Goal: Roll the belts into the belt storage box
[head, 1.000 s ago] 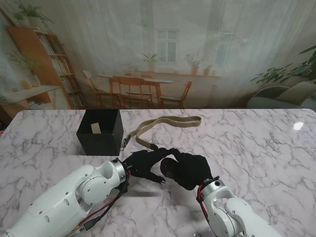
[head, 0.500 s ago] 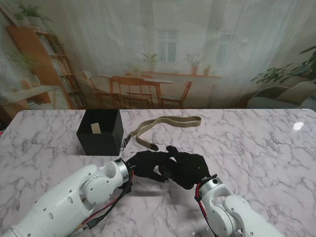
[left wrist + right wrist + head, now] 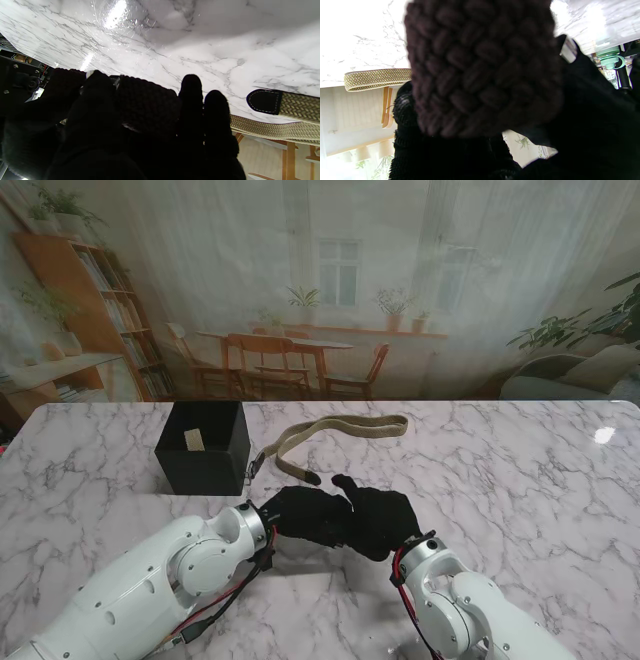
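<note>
A dark braided belt, rolled into a coil (image 3: 482,67), sits between my two black-gloved hands near the table's middle. My right hand (image 3: 388,520) is shut around it, and the roll fills the right wrist view. My left hand (image 3: 298,512) presses against the roll (image 3: 147,100) from the left, fingers curled on it. In the stand view the hands hide the roll. A tan woven belt (image 3: 340,428) lies folded flat just beyond the hands, its black tip (image 3: 263,101) close to my left fingertips. The black storage box (image 3: 202,448) stands open at the far left.
The tan belt's buckle end (image 3: 255,465) lies beside the box's right wall. White marble table (image 3: 520,470) stretches to the right of the hands. The table's far edge runs just behind the box and the tan belt.
My two hands have drawn together: the gap between them, where a pale patch showed, has shut. The left hand slid right onto the roll. The tan belt and box stayed put.
</note>
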Controlling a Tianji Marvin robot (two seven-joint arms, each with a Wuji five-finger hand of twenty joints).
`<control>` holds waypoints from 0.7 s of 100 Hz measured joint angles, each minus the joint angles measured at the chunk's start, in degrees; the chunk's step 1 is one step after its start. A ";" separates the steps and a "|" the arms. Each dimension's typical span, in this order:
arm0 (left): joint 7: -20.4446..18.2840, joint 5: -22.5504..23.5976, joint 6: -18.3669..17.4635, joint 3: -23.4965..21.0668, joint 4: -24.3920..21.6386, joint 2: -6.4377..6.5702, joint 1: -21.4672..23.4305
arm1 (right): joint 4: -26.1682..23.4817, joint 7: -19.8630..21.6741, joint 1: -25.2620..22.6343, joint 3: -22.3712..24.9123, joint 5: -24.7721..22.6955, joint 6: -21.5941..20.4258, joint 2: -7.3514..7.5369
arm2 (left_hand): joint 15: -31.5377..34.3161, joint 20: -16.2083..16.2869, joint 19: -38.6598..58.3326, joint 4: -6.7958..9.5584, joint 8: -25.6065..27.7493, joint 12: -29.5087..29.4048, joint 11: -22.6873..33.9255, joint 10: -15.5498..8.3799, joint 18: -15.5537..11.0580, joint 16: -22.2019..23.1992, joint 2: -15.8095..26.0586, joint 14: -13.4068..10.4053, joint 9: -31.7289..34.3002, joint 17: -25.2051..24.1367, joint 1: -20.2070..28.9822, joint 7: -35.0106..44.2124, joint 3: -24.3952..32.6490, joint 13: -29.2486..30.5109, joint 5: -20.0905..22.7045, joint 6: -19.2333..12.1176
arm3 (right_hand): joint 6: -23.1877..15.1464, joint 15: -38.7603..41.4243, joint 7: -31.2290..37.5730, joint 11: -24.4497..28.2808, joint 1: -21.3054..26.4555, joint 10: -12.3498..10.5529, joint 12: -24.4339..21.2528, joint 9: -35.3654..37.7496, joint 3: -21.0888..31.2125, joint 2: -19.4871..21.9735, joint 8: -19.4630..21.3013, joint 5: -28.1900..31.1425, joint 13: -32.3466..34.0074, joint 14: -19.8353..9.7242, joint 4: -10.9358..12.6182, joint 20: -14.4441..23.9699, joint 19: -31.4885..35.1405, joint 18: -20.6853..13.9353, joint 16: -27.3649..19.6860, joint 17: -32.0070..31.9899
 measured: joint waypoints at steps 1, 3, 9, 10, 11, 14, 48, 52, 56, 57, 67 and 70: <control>0.17 0.25 0.12 -0.05 -0.02 -0.08 0.06 | 0.02 -0.02 0.00 -0.03 0.09 -0.03 -0.01 | 0.59 0.07 0.24 -0.02 0.00 0.74 -0.51 0.00 0.04 0.13 -0.12 0.00 0.95 0.50 0.06 0.51 -0.35 0.54 0.54 0.00 | 0.00 0.00 0.01 0.00 0.01 -0.01 0.00 0.00 0.00 0.00 0.00 0.00 -0.08 0.00 0.03 0.00 0.00 0.00 0.00 -0.06; 0.27 0.40 0.18 -0.08 -0.03 -0.12 0.10 | 0.03 -0.03 0.00 -0.04 0.12 -0.03 -0.02 | 1.56 0.48 1.06 -0.10 0.00 2.01 -0.69 0.00 0.19 0.70 -0.65 -0.01 2.42 1.45 0.23 1.90 -1.03 1.68 1.17 -0.02 | 0.00 -0.01 0.01 0.00 0.05 -0.05 0.00 -0.02 -0.09 0.00 0.00 0.01 -0.44 0.00 0.03 0.00 0.00 0.00 0.00 -0.26; 1.28 1.31 0.51 -0.23 -0.08 -0.34 0.37 | 0.05 -0.19 -0.06 -0.04 0.32 -0.10 -0.08 | 3.13 0.60 3.03 -0.46 -0.20 3.42 -0.79 0.01 0.75 1.44 -2.07 0.02 5.47 3.61 0.27 4.54 -1.48 4.22 2.62 -0.30 | 0.00 -0.10 0.01 0.00 0.03 -0.13 0.00 -0.15 -0.09 0.00 0.00 0.01 -0.92 0.00 0.28 0.00 0.00 0.01 0.00 -0.85; 1.40 1.35 0.57 -0.26 -0.09 -0.37 0.41 | 0.05 -0.23 -0.07 -0.02 0.36 -0.12 -0.09 | 3.63 0.61 3.44 -0.47 -0.61 3.45 -0.79 0.01 0.78 1.47 -2.13 0.05 5.72 3.83 0.27 5.11 -1.48 4.27 2.68 -0.35 | 0.00 -0.11 0.01 0.00 -0.01 -0.13 0.00 -0.18 -0.08 0.15 -0.01 0.02 -1.20 0.00 0.56 0.00 0.00 0.01 0.00 -1.00; 1.47 1.36 0.63 -0.29 -0.10 -0.40 0.46 | 0.05 -0.26 -0.09 -0.01 0.41 -0.15 -0.10 | 3.78 0.62 3.67 -0.47 -0.76 3.49 -0.79 0.01 0.78 1.49 -2.21 0.06 6.18 4.12 0.27 5.68 -1.48 4.63 2.70 -0.38 | 0.00 -0.11 0.03 0.00 -0.29 -0.13 0.00 -0.21 -0.02 0.42 -0.01 0.03 -1.27 0.00 0.73 0.00 -0.03 0.02 0.00 -1.15; 1.68 1.37 0.81 -0.41 -0.14 -0.48 0.62 | 0.05 -0.35 -0.16 0.06 0.63 -0.27 -0.14 | 4.40 0.65 4.44 -0.47 -1.17 3.90 -0.79 0.01 1.22 1.71 -2.77 0.06 6.96 4.98 0.27 6.63 -1.48 5.71 3.33 -0.41 | -0.03 -0.33 0.11 0.00 -0.38 -0.13 0.00 -0.27 0.03 0.46 -0.03 0.04 -1.45 0.00 1.20 0.00 -0.07 0.06 0.00 -1.42; 0.86 3.23 1.53 -1.66 -0.96 -0.46 1.60 | -0.97 -0.69 -1.83 1.72 2.58 -1.72 -0.70 | 6.18 1.27 6.03 -0.47 -3.44 4.01 -0.49 0.71 2.19 2.24 -4.45 0.61 11.35 8.60 0.28 9.71 -2.07 9.69 6.81 -1.33 | -4.37 -0.65 0.39 -3.19 -14.84 -1.53 -2.59 -6.60 -6.81 19.89 -0.64 0.09 -8.95 0.04 9.21 0.00 -1.83 1.62 0.03 -13.39; 0.50 3.42 1.53 -1.88 -1.09 -0.38 1.74 | -1.49 -0.67 -2.27 2.20 2.59 -1.76 -0.76 | 6.19 1.27 6.05 -0.47 -3.90 4.03 -0.38 0.76 2.21 2.24 -4.45 0.61 11.46 8.90 0.27 10.02 -2.07 10.04 6.85 -1.33 | -4.90 -0.57 0.39 -3.84 -15.67 -1.53 -2.92 -7.61 -7.81 20.61 -0.64 0.08 -10.51 0.04 9.29 0.00 -1.83 1.67 0.03 -15.11; 0.32 3.56 1.52 -2.02 -1.13 -0.30 1.84 | -1.94 -0.67 -2.67 2.65 2.62 -1.82 -0.80 | 6.32 1.27 6.21 -0.47 -4.20 4.03 -0.37 0.78 2.22 2.24 -4.45 0.61 11.88 9.05 0.27 10.23 -2.07 10.16 6.91 -1.33 | -5.01 -0.55 0.40 -4.53 -15.68 -1.49 -3.44 -8.49 -9.58 21.47 -0.65 0.08 -11.55 0.04 9.29 0.26 -1.83 1.69 0.03 -16.26; 0.28 3.59 1.51 -2.05 -1.14 -0.28 1.86 | -2.04 -0.67 -2.76 2.76 2.63 -1.84 -0.81 | 6.34 1.27 6.31 -0.47 -4.24 4.03 -0.37 0.78 2.22 2.24 -4.45 0.62 11.89 9.06 0.27 10.24 -2.07 10.17 6.92 -1.33 | -5.02 -0.55 0.40 -4.61 -15.68 -1.47 -3.51 -8.71 -9.77 21.74 -0.65 0.09 -11.73 0.04 9.32 0.40 -1.83 1.69 0.02 -16.59; 0.16 3.91 1.47 -2.41 -1.14 -0.16 2.06 | -2.73 -1.04 -3.75 3.84 2.56 -2.42 -0.88 | 6.59 1.27 6.55 -0.47 -4.31 4.04 -0.37 0.78 2.24 2.24 -4.47 0.63 11.95 9.12 0.27 10.32 -2.07 10.19 6.96 -1.33 | -5.91 -0.49 0.40 -5.89 -17.15 -1.39 -4.31 -10.29 -13.06 23.71 -0.65 0.09 -14.57 0.04 9.71 0.69 -1.82 1.69 0.03 -18.40; 0.16 4.00 1.46 -2.60 -1.15 -0.15 2.17 | -2.92 -1.37 -4.13 4.33 2.37 -2.65 -0.92 | 6.60 1.27 6.55 -0.47 -4.33 4.04 -0.37 0.78 2.24 2.24 -4.47 0.64 11.95 9.14 0.27 10.33 -2.07 10.19 6.97 -1.33 | -6.48 -0.49 0.40 -6.46 -17.16 -1.33 -4.80 -10.85 -13.96 24.02 -0.65 0.11 -14.77 0.04 9.71 0.77 -1.82 1.69 -0.04 -18.91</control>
